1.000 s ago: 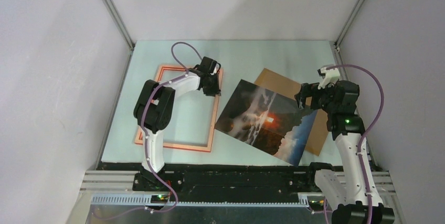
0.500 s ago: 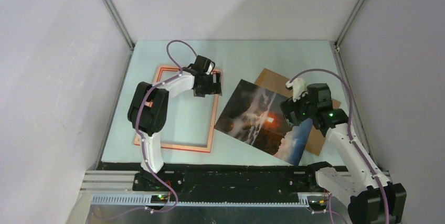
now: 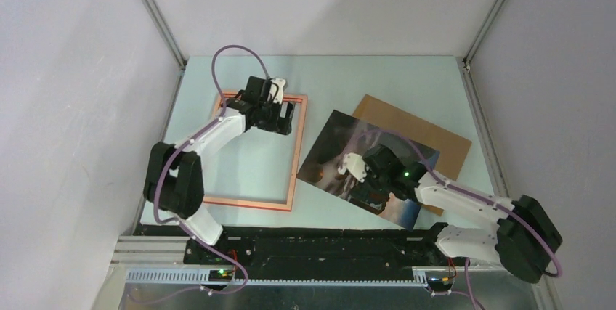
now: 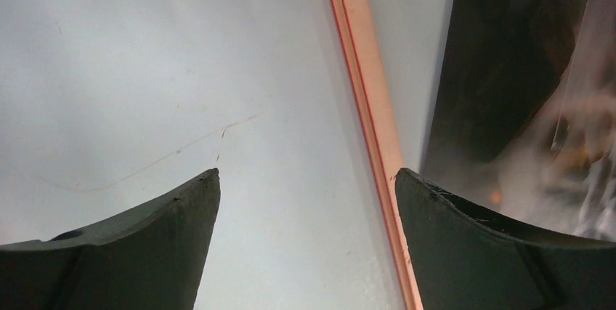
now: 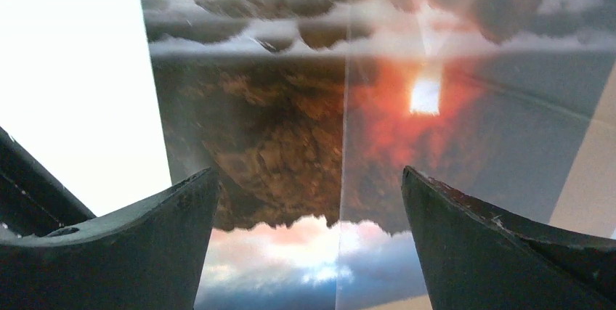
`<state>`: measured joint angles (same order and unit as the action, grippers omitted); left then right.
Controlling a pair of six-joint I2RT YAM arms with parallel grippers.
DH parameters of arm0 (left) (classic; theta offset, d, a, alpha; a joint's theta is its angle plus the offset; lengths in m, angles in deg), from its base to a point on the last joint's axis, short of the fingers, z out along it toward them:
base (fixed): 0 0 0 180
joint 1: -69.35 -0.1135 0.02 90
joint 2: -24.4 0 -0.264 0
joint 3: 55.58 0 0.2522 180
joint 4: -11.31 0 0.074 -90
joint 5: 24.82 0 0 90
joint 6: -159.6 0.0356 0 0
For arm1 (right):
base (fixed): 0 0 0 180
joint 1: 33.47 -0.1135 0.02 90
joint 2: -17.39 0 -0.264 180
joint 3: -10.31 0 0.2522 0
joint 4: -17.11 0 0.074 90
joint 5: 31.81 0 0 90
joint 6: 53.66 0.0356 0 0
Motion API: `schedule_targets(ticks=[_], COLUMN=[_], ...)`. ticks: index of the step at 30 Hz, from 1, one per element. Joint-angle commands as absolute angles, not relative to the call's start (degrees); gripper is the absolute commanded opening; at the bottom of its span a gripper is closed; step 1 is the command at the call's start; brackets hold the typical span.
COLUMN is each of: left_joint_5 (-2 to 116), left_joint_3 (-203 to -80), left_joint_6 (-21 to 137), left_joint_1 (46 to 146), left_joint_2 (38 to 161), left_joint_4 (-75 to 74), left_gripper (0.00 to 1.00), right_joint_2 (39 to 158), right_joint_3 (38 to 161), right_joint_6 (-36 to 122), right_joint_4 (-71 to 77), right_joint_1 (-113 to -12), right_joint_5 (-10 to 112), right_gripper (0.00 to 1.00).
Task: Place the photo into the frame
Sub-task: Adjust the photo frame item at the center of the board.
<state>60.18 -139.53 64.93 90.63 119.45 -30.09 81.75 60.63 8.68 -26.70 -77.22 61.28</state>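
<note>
The pale surface (image 3: 378,78) carries everything. The frame (image 3: 247,202) lies flat on it, pale back edges up, and its clear pane shows the surface beneath.

To the right of the frame, and farther from it than anything else, lies a plain brown backing board (image 3: 428,132), turned at an angle. The photo (image 3: 330,143) lies picture side up, outside the frame and just right of it. It is skewed and partly covers the board. Its nearest corner comes close to the frame's right rail, but whether they touch cannot be told.

The left end effector (image 4: 306,179) hangs over the frame's far right part. Its jaws are spread wide with nothing between them, and the right rail runs just inside one finger. The right end effector (image 5: 309,172) hovers to the right of the frame, over the photo's glowing sun. It is also spread wide and holds nothing.
</note>
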Motion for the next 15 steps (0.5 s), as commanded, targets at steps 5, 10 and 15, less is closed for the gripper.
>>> schedule_targets(ticks=[5,10,15], left_joint_5=[64.51,64.99,64.96], left_joint_3=[-133.63,-132.0,-130.83], left_joint_6=[72.87,74.24,75.35], left_joint_1=[90.45,90.45,90.44], left_joint_2=[111.03,108.42,106.21], left_joint_4=[-30.43,-30.49,-30.45], left_gripper=[0.94,0.94,0.94], right_joint_2=[92.66,97.15,99.53], right_joint_3=[60.85,61.06,62.87], right_joint_6=[6.56,5.49,5.83], right_joint_4=[-15.71,-13.33,-13.7], right_joint_1=[-87.46,-86.52,-82.41], right_joint_5=[68.02,69.17,66.57], right_gripper=[1.0,0.97,0.96])
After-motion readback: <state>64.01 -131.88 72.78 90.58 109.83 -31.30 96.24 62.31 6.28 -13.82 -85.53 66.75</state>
